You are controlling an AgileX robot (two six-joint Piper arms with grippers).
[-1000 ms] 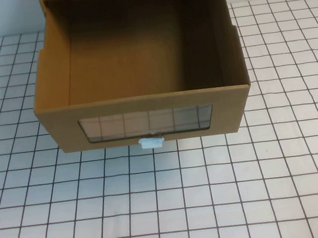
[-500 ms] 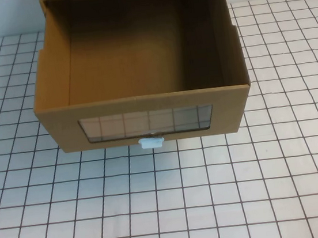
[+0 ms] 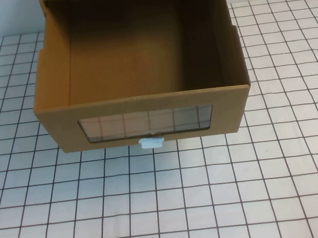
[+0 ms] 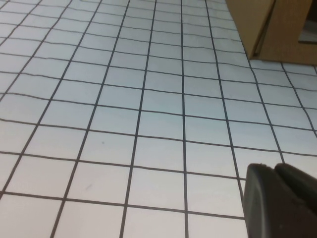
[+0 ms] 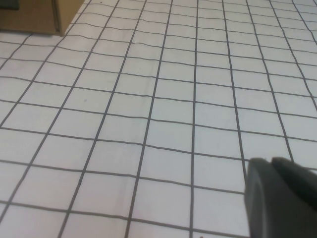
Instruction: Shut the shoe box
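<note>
The left hand [image 4: 280, 201] is seen only in its wrist view as a dark part low over the gridded counter [image 4: 148, 99]; it is pressed together. The same holds for the right hand [image 5: 282, 198]. The shoe box [image 3: 140, 86] is set at the counter's far middle, its drawer pulled out toward the robot, the white handle [image 3: 151, 142] below the window [image 3: 146, 123].

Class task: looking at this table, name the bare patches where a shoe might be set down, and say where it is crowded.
Bare gridded table lies in front of the shoe box, below its white handle, and in strips at its left and right sides. The middle and back are crowded by the box. The left pincer and right pincer hang over bare grid well short of the box.
</note>
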